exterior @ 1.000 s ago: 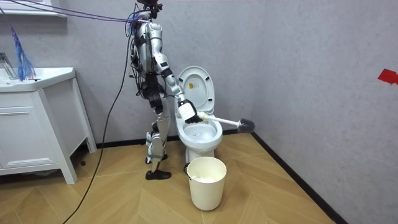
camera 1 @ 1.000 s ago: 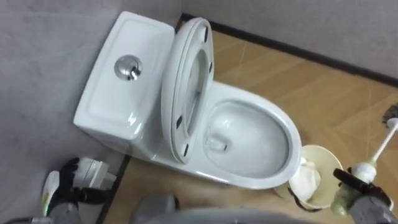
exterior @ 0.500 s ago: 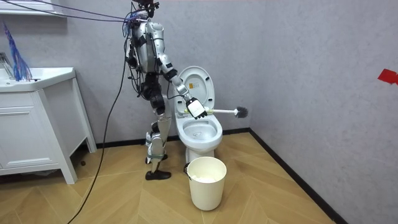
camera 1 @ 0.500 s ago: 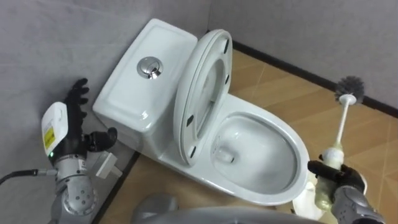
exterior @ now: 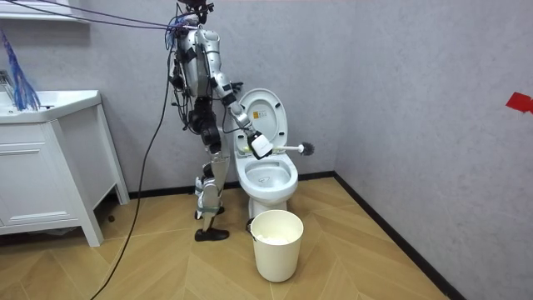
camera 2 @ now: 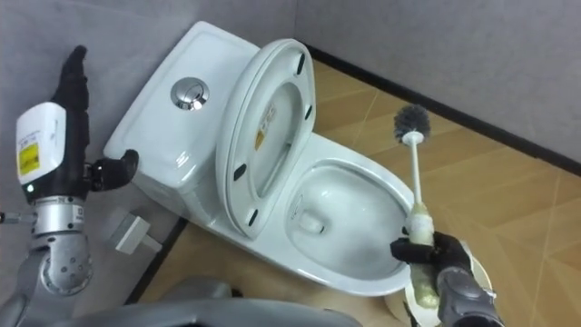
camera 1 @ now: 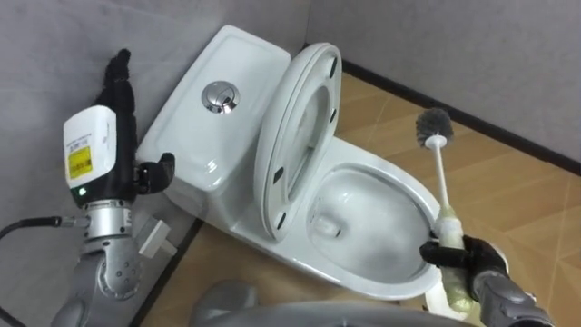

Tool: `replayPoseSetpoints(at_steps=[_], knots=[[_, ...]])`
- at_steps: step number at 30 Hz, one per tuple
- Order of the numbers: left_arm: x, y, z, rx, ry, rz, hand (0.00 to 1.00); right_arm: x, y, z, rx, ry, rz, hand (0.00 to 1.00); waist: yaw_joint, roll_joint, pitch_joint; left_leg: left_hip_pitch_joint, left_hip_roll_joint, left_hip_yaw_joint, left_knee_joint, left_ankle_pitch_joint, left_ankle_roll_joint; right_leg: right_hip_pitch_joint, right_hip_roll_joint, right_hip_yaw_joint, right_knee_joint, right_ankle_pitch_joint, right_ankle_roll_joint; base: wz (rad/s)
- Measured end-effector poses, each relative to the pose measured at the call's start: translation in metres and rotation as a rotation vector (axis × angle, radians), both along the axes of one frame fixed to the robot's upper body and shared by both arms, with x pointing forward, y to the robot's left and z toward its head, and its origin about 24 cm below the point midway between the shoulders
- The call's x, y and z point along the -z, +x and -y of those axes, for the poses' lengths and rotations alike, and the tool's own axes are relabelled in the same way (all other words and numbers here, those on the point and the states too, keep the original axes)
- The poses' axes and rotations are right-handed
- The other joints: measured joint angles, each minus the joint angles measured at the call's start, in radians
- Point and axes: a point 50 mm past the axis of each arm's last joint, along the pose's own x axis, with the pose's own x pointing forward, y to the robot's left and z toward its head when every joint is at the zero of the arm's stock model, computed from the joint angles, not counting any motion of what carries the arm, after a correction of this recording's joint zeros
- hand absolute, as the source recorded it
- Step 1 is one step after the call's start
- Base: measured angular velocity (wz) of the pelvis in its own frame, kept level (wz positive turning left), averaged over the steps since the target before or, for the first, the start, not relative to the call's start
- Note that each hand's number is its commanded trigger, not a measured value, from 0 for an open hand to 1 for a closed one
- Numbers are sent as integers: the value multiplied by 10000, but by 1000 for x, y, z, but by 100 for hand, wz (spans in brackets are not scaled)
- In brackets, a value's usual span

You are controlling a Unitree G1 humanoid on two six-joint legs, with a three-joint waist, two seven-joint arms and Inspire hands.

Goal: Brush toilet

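Observation:
A white toilet point(camera 1: 413, 195) stands with its lid and seat point(camera 1: 295, 136) raised against the tank. My right hand point(camera 1: 465, 259) is shut on the pale handle of a toilet brush point(camera 1: 441, 173) at the bowl's near right rim. The brush points up and away, its grey bristle head point(camera 1: 434, 125) in the air above the far rim, outside the bowl. My left hand point(camera 1: 91, 154) is raised beside the tank, fingers straight up, holding nothing. In the room view I stand upright on the room view's left of the toilet point(exterior: 266, 179), the brush point(exterior: 293, 149) held out level over it.
The tank top carries a chrome flush button point(camera 1: 218, 95). A small white box point(camera 1: 154, 238) is on the wall by the tank. A cream waste bin point(exterior: 276, 242) stands in front of the toilet. Grey walls close in behind; a white cabinet point(exterior: 42, 167) stands at the room view's left.
My right hand has swung the brush from far out on the right in toward the bowl, more upright. My left hand has risen beside the tank. The head camera shifted.

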Motion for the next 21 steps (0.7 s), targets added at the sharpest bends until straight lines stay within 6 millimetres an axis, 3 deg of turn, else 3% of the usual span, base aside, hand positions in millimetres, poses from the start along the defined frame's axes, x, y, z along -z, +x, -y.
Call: replayPoseSetpoints(at_steps=[7, 11, 12, 13, 16, 21], knots=[[32, -12, 11, 813, 209, -1923, 0, 1, -5, 1, -1515, -97, -643, 100, -359, 174, -38, 37, -7, 133, -43, 15, 26, -29, -31, 114, 31, 0, 1, -4], [44, -18, 9, 1041, 337, -2746, 0, -1, -8, 10, -2327, -424, -1025, 100, -374, 266, -27, 27, -25, 165, -112, 66, 63, -103, -70, 144, 52, 0, 1, -3], [49, -21, 10, 1162, 403, -3128, 0, -3, -7, 14, -2486, -517, -1098, 100, -352, 350, -54, 14, -37, 230, -152, 111, 77, -167, -90, 157, 48, 0, 0, 0], [55, -25, 10, 1256, 452, -3593, 0, -4, -7, 16, -2568, -584, -1138, 100, -376, 414, -30, 11, -37, 282, -178, 156, 98, -208, -110, 147, 42, 1, -1, -5], [66, -31, 8, 1397, 681, -4717, 0, -4, -1, 13, -3114, -619, -1331, 100, -481, 392, -47, -123, -33, 353, -326, 285, 86, -492, -135, 216, 57, -1, -12, -6], [67, -32, 5, 1473, 832, -4899, 0, -1, -3, 12, -4282, -1100, -2118, 100, -481, 324, -36, -250, -49, 443, -474, 426, 100, -821, -192, 357, 277, 7, -29, -3]])
